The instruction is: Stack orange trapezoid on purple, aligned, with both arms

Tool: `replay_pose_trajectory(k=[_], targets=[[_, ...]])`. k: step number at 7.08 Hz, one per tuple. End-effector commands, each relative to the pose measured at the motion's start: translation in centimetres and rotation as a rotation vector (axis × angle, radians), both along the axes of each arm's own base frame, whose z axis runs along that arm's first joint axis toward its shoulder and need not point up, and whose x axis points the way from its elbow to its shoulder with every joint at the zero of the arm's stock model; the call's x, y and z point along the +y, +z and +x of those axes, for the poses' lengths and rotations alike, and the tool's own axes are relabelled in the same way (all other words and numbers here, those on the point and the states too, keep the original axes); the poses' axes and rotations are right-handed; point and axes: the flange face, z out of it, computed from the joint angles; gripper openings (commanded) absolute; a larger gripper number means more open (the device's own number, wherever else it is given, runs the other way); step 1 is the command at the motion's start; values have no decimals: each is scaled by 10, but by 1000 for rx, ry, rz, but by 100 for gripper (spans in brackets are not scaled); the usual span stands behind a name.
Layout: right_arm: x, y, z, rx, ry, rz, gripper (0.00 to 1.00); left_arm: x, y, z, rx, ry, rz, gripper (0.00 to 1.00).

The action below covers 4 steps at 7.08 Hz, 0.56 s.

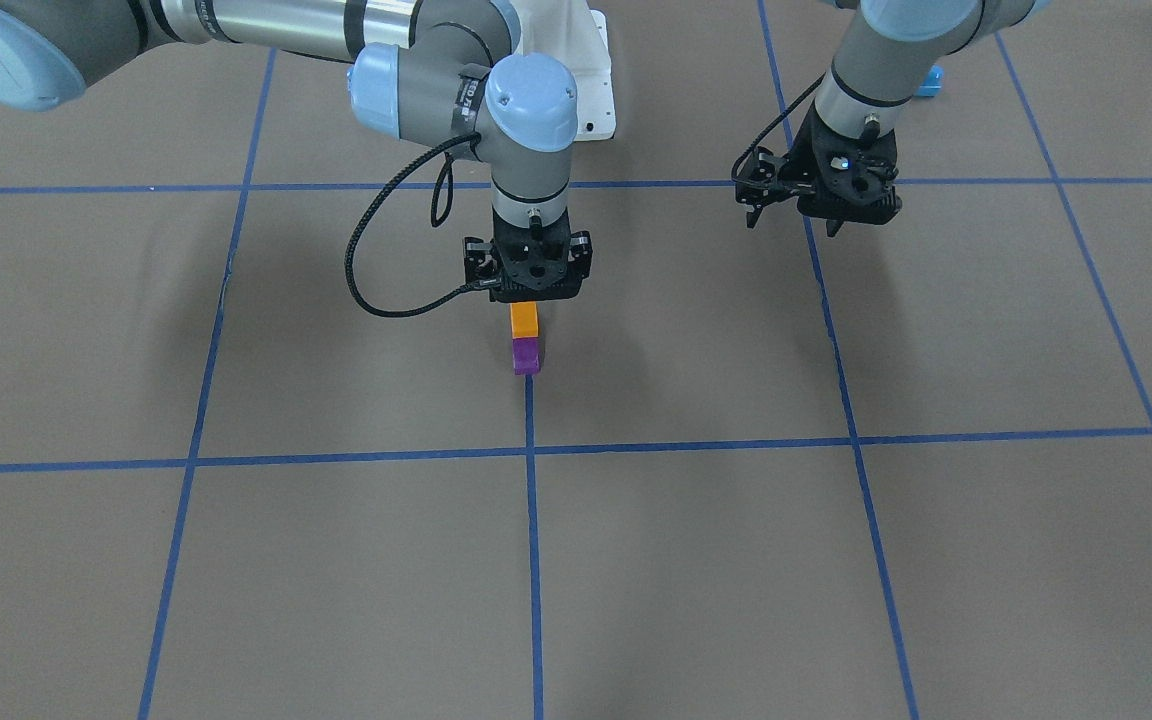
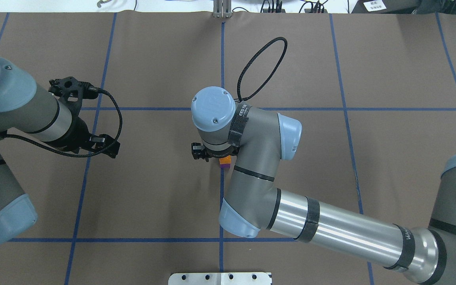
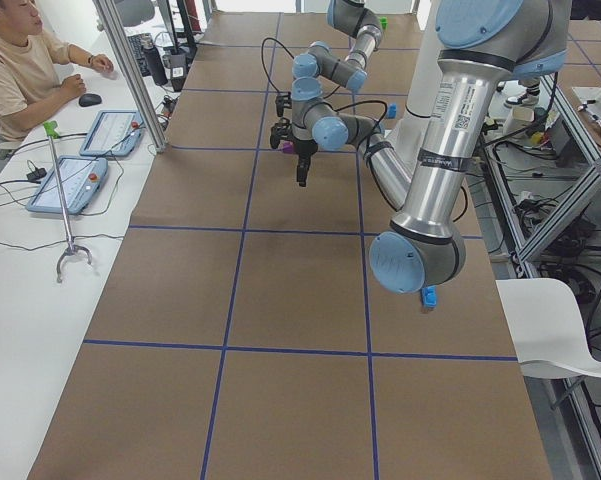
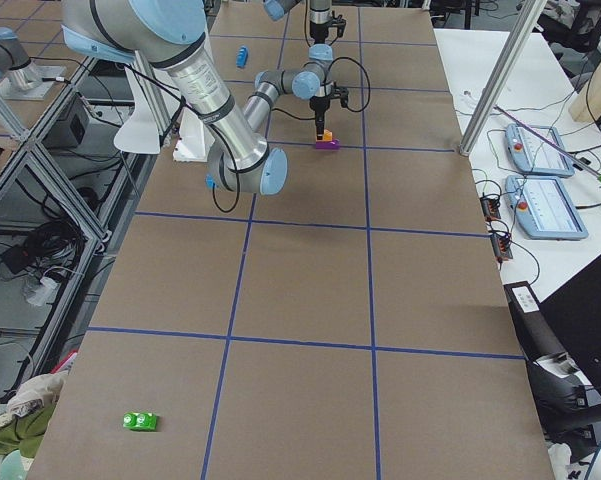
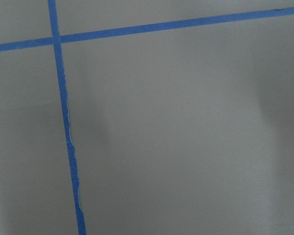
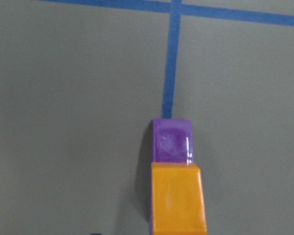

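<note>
The orange trapezoid [image 1: 524,319] sits on top of the purple [image 1: 527,355] on a blue tape line near the table's middle, their edges roughly in line. The right wrist view shows the orange trapezoid [image 6: 178,203] over the purple [image 6: 171,140] from above. My right gripper [image 1: 528,300] stands straight down just above the orange trapezoid and is opening, no longer holding it. My left gripper [image 1: 792,222] hangs open and empty above the table, well to the side. Its wrist view shows only bare table and tape.
A small blue block [image 1: 929,82] lies behind the left arm near the robot's white base [image 1: 591,70]. A blue brick [image 4: 240,55] and a green block [image 4: 140,421] lie far from the stack. An operator [image 3: 25,65] sits beside the table.
</note>
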Motion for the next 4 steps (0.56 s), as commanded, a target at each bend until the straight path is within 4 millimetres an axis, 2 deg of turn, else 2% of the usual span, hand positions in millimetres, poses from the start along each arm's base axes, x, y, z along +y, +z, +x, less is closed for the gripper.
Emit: replay_pose_trajectory(k=[1,2,3,4], targets=[[-6,-17,28,-44,14,9,100,-1,-2,0,3,0,2,100],[-7,4,69,-65,33,-7,100,-2,-2,-3,6,0,1,100],[-12,36,130,-87,60,-33,100,2,-3,-10,12,1,8,100],[-29,75,189,-97,81,-106,100,6,5,-18,5,2,8,100]])
